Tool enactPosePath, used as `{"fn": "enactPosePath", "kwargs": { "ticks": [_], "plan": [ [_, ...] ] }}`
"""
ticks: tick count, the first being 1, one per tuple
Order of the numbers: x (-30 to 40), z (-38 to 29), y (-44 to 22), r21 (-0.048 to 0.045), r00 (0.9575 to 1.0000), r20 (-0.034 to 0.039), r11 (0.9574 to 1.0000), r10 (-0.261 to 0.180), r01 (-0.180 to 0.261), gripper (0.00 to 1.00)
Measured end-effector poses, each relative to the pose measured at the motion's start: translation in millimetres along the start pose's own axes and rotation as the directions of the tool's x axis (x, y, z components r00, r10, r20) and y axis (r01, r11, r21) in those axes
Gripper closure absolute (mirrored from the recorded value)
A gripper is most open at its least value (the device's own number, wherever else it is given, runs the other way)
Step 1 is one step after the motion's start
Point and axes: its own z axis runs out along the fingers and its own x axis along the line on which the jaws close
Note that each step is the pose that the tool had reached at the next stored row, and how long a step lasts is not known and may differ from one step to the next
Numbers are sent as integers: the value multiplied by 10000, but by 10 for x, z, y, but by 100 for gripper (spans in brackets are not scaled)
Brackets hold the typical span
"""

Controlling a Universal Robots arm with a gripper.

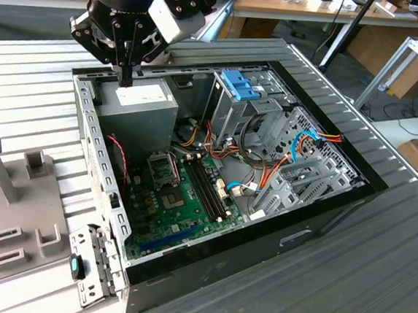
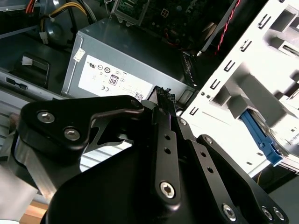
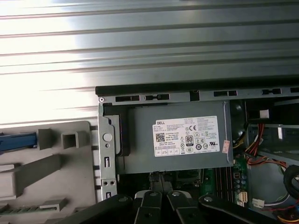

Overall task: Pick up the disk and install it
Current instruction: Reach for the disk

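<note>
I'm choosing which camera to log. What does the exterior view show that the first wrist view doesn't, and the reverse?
Exterior view: the blue plastic latch atop the metal drive cage.
First wrist view: a blue plastic strip at the edge of the grey moulded holder.
Shared: the grey power-supply box with white label, with the black gripper shut over it.

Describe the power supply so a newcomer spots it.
Look in the open computer case, far corner on the exterior view's left. The power supply, next to the green motherboard, is the only plain grey box with a white label on top.
</note>
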Motion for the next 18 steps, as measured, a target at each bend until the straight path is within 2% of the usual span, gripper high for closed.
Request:
{"fn": "enactPosePath", "kwargs": {
  "ticks": [12, 18],
  "plan": [
    [14, 0, -1, 0, 10000, 0, 10000, 3, -3, 89],
    [67, -1, -5, -1, 10000, 1, 10000, 1, -1, 89]
  ]
}}
